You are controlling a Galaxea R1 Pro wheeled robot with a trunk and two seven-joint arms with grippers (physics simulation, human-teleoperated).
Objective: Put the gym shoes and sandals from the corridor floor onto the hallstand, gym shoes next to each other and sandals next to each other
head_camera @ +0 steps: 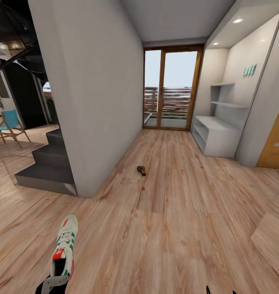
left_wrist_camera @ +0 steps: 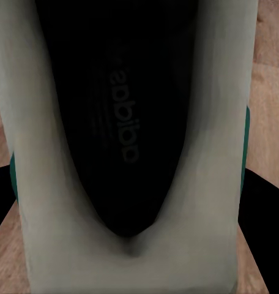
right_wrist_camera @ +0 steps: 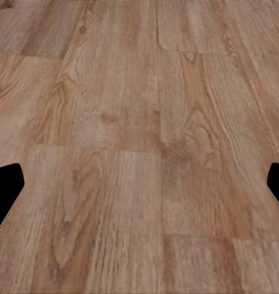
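Showing one gym shoe (head_camera: pixel 65 247) grasped at the heel by the left tool (head_camera: pixel 54 282), toe forward above the corridor floor (head_camera: pixel 164 228). A brown sandal (head_camera: pixel 141 170) lies mid-corridor, well apart from the hallstand (head_camera: pixel 216 134) at right. The right tool (right_wrist_camera: pixel 139 190) stands released over bare planks.

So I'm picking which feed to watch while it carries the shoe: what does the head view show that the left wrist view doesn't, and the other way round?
Head view: the grey hallstand down the corridor on the right, a brown sandal lying mid-floor, and the stairs. Left wrist view: a close look into the shoe's dark insole with its printed logo. Both share the gym shoe gripped at the heel by the left claw, plus the wood floor.
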